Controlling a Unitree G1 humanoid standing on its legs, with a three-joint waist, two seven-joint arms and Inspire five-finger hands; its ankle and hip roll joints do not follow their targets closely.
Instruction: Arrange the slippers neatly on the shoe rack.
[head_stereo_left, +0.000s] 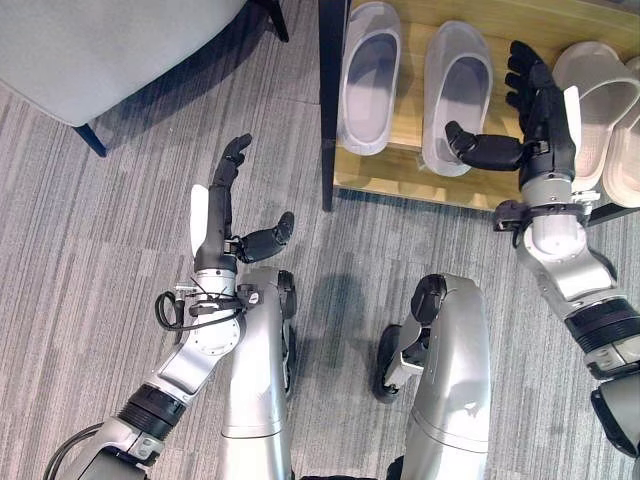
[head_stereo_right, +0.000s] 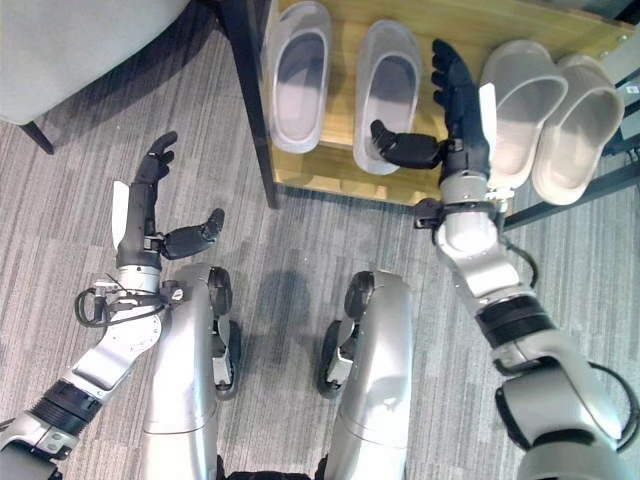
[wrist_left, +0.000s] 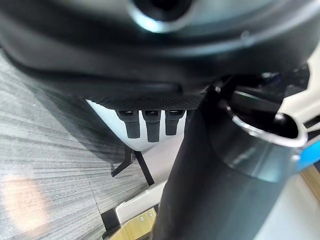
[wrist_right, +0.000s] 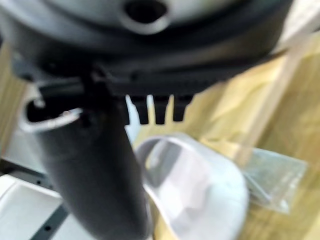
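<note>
4 slippers sit on 1 wooden shoe rack (head_stereo_left: 400, 170): 2 grey slippers, the first (head_stereo_left: 368, 75) and the second (head_stereo_left: 456, 95), lie side by side, and 2 beige slippers, one (head_stereo_right: 520, 95) and the other (head_stereo_right: 578, 125), lie to their right. 1 grey chair (head_stereo_left: 100, 50) stands on the carpet.

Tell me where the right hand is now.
Over the wooden shoe rack, the open right hand hovers between the grey slippers and the beige slippers.

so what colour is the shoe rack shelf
Light wood shelf with a dark frame post, clearest in the right eye view.
</note>
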